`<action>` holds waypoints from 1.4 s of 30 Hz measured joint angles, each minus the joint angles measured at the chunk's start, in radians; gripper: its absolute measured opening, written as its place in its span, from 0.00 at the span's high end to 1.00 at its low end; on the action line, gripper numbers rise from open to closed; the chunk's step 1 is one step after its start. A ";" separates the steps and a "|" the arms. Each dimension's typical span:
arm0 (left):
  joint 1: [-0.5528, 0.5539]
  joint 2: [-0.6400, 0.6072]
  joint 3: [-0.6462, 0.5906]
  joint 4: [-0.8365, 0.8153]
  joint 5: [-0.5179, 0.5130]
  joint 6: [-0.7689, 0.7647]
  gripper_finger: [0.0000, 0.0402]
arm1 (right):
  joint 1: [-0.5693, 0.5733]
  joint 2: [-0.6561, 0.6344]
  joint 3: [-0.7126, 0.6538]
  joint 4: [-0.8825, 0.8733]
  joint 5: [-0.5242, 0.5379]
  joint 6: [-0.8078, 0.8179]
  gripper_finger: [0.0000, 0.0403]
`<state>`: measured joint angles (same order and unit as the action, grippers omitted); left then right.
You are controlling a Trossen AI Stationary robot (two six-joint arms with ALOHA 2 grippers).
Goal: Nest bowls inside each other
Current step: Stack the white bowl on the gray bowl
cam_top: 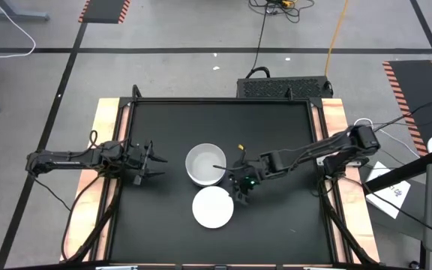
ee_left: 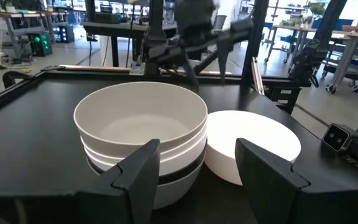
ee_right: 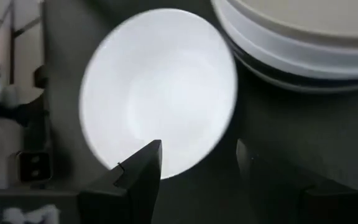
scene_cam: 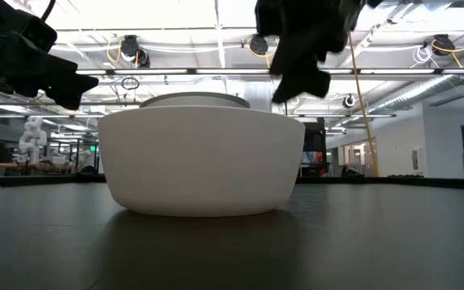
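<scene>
Near the middle of the black table [cam_top: 163, 225], a stack of nested bowls [cam_top: 205, 164] stands with a single white bowl [cam_top: 213, 207] just beside it. The right gripper [cam_top: 242, 187] hovers beside both, its fingers spread and empty, the single bowl's rim under them. The left gripper [cam_top: 156, 159], also spread and empty, waits apart, facing the stack.
</scene>
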<state>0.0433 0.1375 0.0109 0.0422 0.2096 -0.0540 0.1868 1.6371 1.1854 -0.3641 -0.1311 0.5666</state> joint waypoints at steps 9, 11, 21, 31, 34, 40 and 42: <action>0.000 0.000 0.000 0.000 0.000 0.000 0.47 | -0.039 0.089 0.000 0.001 -0.057 0.084 0.50; 0.000 0.000 0.000 0.000 0.000 0.004 0.47 | -0.040 0.100 0.000 0.010 -0.057 0.085 0.50; 0.000 0.000 0.000 0.000 0.000 0.019 0.47 | -0.040 0.151 -0.001 0.041 -0.069 0.110 0.50; 0.000 0.000 0.000 0.000 0.000 0.026 0.47 | -0.042 0.163 -0.001 0.058 -0.072 0.079 0.50; 0.000 0.000 0.000 0.000 0.000 0.026 0.47 | -0.042 0.190 -0.001 0.059 -0.079 0.078 0.50; 0.000 0.000 0.000 0.000 0.000 0.026 0.47 | -0.045 0.229 -0.001 0.052 -0.080 0.049 0.51; 0.000 0.000 0.000 0.000 0.000 0.027 0.47 | -0.046 0.227 -0.001 0.059 -0.081 0.037 0.54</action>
<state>0.0433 0.1375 0.0109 0.0422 0.2096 -0.0274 0.1407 1.8643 1.1846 -0.3049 -0.2118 0.6040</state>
